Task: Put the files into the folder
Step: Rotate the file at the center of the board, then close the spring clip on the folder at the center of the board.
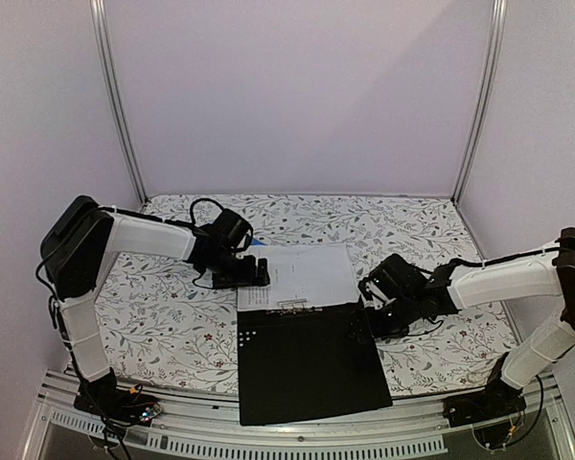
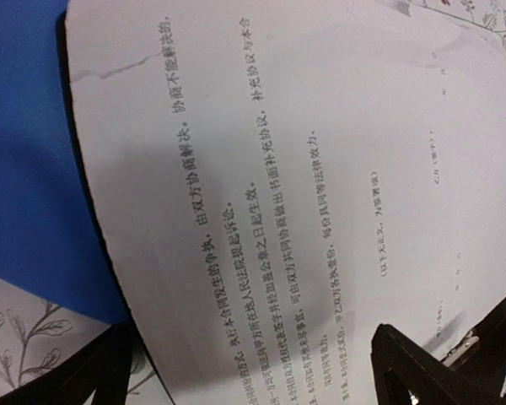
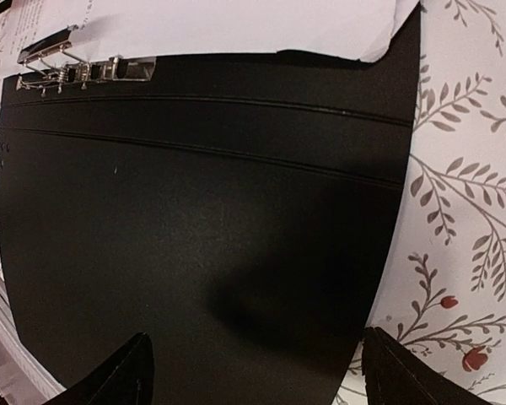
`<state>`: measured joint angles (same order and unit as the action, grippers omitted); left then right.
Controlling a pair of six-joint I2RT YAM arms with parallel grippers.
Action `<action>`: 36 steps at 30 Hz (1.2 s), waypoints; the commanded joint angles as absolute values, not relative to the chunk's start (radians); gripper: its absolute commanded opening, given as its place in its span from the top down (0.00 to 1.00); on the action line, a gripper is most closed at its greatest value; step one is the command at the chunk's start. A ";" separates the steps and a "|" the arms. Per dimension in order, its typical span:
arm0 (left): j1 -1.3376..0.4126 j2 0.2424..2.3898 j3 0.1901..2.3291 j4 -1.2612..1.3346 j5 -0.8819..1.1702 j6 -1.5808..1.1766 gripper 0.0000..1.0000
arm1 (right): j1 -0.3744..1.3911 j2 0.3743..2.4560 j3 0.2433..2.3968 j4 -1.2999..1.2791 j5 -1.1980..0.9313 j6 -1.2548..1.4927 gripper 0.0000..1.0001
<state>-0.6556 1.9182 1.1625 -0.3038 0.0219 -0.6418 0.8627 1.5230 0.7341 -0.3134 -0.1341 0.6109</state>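
There's a plain blue flat folder (image 2: 25, 169) near the tabletop's middle, lying on the white leaf-and-flower-print tablecloth (image 1: 172, 326).

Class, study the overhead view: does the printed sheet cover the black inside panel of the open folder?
No: the sheet lies beyond the metal clip, leaving the folder's black panel bare.

**Black folder interior fills the right gripper's view**

A large open folder (image 3: 194, 219), matte black inside, lies flat on the counter (image 3: 476, 211). The counter's white cloth, printed with leafy sprigs, shows along the folder's right side. A silver metal spring clip (image 3: 84, 67) sits at the folder's upper left. White paper sheets (image 3: 236, 25) overlap its top edge. The right gripper (image 3: 266, 371) is over it, dark fingers (image 3: 122, 375) spread wide.
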 commanded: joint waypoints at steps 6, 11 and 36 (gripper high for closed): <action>-0.601 1.816 1.160 -0.416 -0.034 -0.551 0.00 | 0.873 1.483 0.825 -0.501 0.031 0.586 0.14; -0.604 1.726 1.096 -0.411 -0.014 -0.562 0.00 | 0.874 1.503 0.934 -0.524 0.084 0.502 0.15; -0.721 1.668 0.910 -0.025 0.206 -0.687 0.07 | 0.787 1.974 1.336 -0.389 -0.073 0.339 0.20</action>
